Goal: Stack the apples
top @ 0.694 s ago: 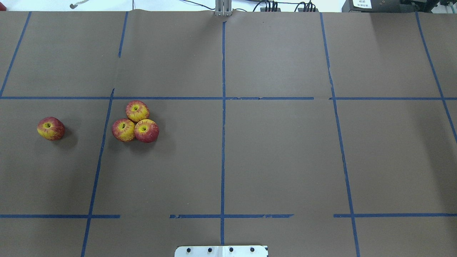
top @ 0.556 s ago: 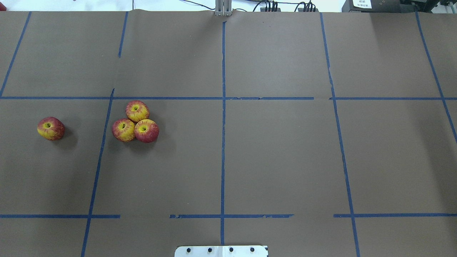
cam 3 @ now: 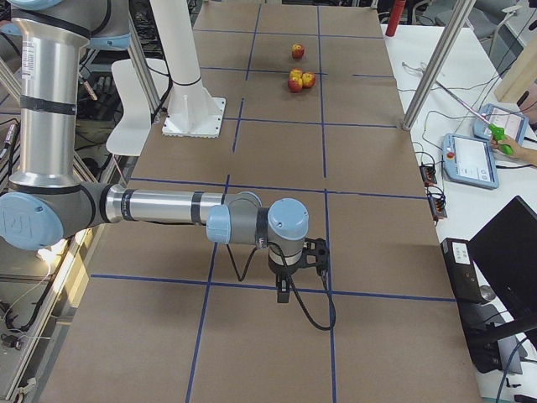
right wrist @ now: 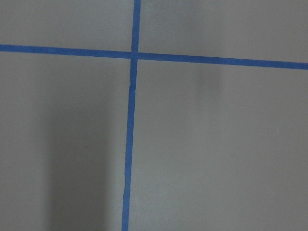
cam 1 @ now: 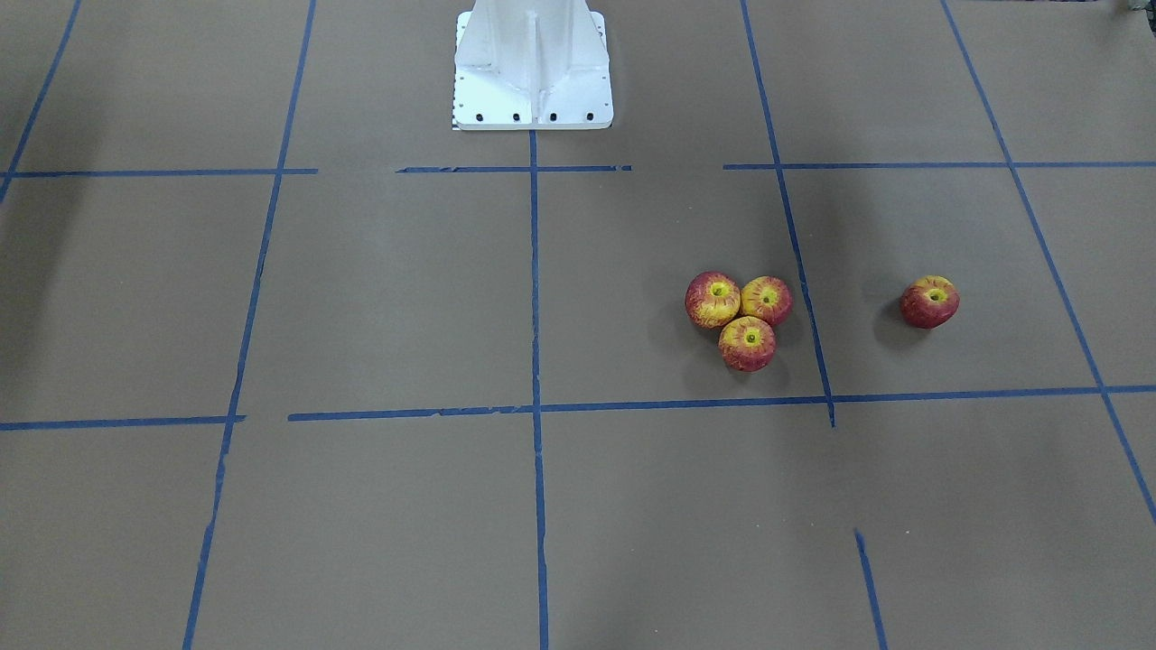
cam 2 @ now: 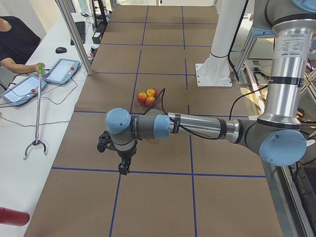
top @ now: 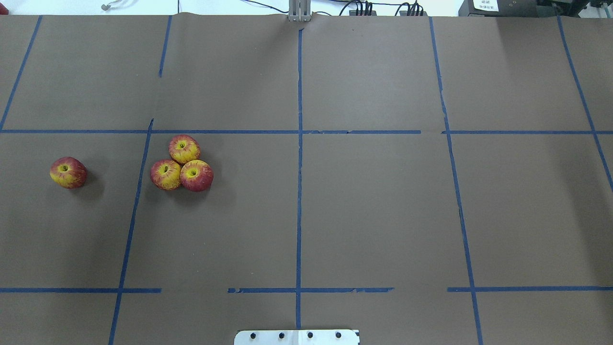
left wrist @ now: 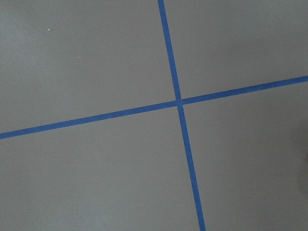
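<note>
Three apples touch in a cluster on the brown table: the far apple (top: pixel 184 149), the near left apple (top: pixel 165 174) and a darker apple (top: pixel 197 175). The cluster also shows in the front view (cam 1: pixel 747 343). A fourth apple (top: pixel 68 172) lies alone further left, also in the front view (cam 1: pixel 929 301). All lie dimple up. My left gripper (cam 2: pixel 123 168) shows only in the exterior left view, hanging over a tape crossing, well short of the apples (cam 2: pixel 149 96). My right gripper (cam 3: pixel 285 290) shows only in the exterior right view, far from the apples (cam 3: pixel 298 80). Both are open.
Blue tape lines grid the brown table. The white robot base (cam 1: pixel 533 72) stands at the robot's edge. An operator at a side bench holds a long grabber tool (cam 2: pixel 37 113) beside tablets (cam 2: pixel 61 70). A metal post (cam 2: pixel 74 34) stands at the table's far edge.
The apples have not moved. Only the grabber tool's tip at the table's far left edge has shifted.
</note>
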`<state>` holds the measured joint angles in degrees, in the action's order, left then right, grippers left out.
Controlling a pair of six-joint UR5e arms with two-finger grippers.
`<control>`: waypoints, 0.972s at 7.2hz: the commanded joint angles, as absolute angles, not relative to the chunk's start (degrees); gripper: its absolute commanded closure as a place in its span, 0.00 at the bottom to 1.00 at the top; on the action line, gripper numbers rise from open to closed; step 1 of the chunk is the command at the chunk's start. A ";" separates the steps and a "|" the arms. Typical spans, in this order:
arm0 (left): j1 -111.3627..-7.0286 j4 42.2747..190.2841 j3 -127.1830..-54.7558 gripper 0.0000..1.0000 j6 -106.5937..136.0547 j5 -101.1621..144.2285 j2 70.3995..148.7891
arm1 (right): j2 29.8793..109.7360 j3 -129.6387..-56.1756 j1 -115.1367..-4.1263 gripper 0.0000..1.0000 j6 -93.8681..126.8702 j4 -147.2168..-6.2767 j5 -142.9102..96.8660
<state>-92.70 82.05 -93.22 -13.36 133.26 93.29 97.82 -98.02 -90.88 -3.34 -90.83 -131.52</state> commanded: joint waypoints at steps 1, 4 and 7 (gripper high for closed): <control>-92.47 86.27 -95.52 0.00 -13.19 132.98 90.20 | 97.82 -98.00 -90.88 0.00 -3.34 -90.88 -131.49; -76.99 104.61 -96.85 0.00 8.76 133.42 87.89 | 97.82 -98.00 -90.88 0.00 -3.34 -90.79 -131.48; -59.37 121.80 -97.55 0.00 32.47 123.65 89.20 | 97.82 -98.09 -90.88 0.00 -3.34 -90.79 -131.48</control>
<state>-66.12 116.90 -96.99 24.36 130.09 88.31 97.82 -98.01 -90.88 -3.32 -90.79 -131.49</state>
